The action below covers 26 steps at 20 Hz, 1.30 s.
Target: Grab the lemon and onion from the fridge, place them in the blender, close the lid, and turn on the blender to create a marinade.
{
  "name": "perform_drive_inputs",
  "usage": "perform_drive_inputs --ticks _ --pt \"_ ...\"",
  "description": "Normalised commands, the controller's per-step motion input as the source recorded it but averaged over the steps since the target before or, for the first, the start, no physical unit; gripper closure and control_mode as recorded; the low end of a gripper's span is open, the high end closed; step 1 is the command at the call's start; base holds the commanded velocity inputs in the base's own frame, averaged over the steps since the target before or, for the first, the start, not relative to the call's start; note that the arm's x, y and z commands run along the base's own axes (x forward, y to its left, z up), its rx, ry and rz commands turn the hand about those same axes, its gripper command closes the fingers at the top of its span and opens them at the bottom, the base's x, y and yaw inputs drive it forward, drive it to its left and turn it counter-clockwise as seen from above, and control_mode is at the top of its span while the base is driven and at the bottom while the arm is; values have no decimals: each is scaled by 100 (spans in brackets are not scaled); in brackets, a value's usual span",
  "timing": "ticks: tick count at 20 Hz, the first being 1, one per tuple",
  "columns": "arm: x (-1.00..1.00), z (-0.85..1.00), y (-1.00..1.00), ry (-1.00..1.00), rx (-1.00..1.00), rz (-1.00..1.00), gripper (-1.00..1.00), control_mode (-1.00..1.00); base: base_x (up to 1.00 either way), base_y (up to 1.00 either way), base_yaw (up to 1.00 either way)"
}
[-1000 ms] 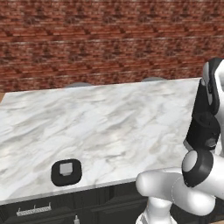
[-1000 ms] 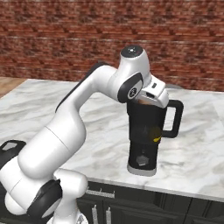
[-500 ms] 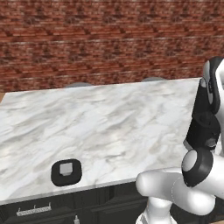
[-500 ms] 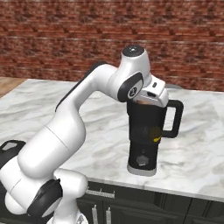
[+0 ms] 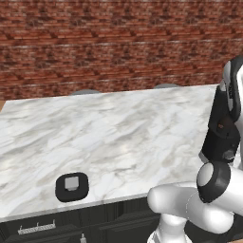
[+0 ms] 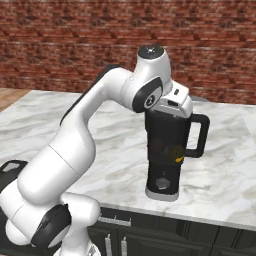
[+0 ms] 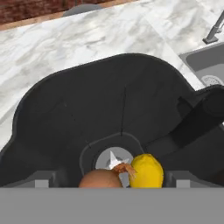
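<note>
Lying in one blender (image 7: 65, 113): one lemon (image 7: 146, 171), one onion (image 7: 101, 179); fingers seemingly released.

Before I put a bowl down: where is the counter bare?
The marble counter is free between the lid at its front edge and the brick wall, across to the blender. It's crowded at the blender, where the arm hangs over the jar.
</note>
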Motion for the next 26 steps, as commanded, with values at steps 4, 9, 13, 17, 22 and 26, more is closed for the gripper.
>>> perform_drive_inputs --ticks 4,9,13,17,22,26 --pt "-59 70 9 -16 0 0 -100 -100 0 0 0" --pt "-76 24 60 -5 0 0 -100 -100 0 0 0" --pt "-73 0 100 0 0 0 -100 -100 0 0 0" --pt "-55 -8 100 2 -1 0 -100 -100 0 0 0" --pt "-27 -45 100 9 0 0 -100 -100 0 0 0" --pt "-4 -68 100 12 0 0 -100 -100 0 0 0"
